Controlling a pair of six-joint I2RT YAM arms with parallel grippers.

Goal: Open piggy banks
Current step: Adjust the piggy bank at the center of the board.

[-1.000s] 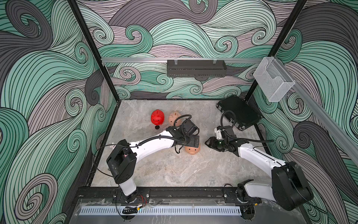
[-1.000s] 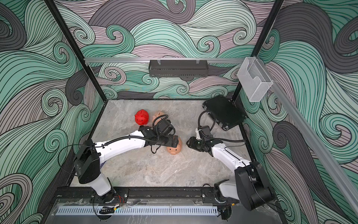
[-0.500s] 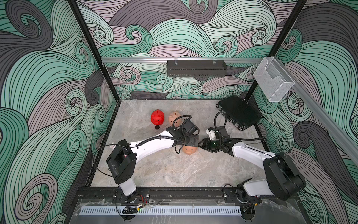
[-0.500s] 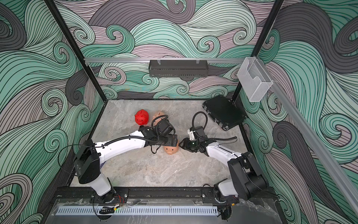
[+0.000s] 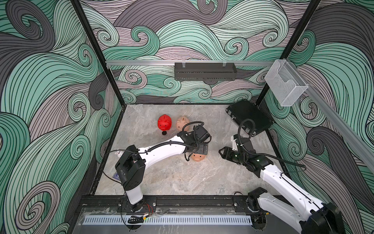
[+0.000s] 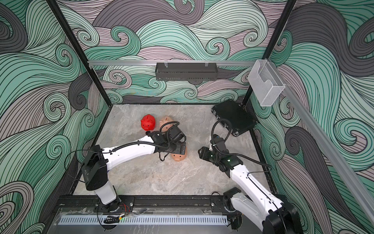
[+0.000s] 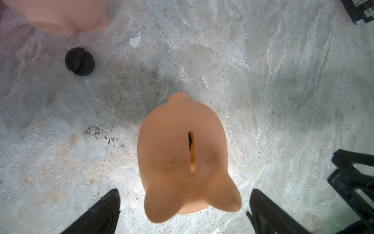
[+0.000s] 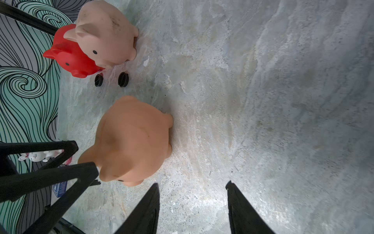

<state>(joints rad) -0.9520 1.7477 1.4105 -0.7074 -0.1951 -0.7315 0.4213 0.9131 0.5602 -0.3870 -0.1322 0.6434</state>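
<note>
A peach-pink piggy bank (image 5: 198, 157) (image 6: 179, 156) stands upright mid-table with its coin slot up (image 7: 182, 152) (image 8: 133, 139). My left gripper (image 7: 184, 191) hangs over its head, open wide, with a finger on each side and not touching it. My right gripper (image 5: 221, 154) (image 8: 192, 183) is open and empty, a short way to the pig's right. The red piggy bank (image 5: 164, 125) (image 8: 70, 58) and another peach-pink piggy bank (image 5: 182, 122) (image 8: 105, 34) stand together at the back.
Two black round plugs (image 8: 98, 80) (image 8: 123, 79) lie on the table in front of the back pigs. A flat black case (image 5: 250, 116) fills the back right corner. A small white toy (image 8: 38, 157) lies by the left wall.
My right gripper went in towards the near pig, then drew back to the right with its jaws wider. The left arm and the near pig have shifted slightly; the back pigs have stayed put.
</note>
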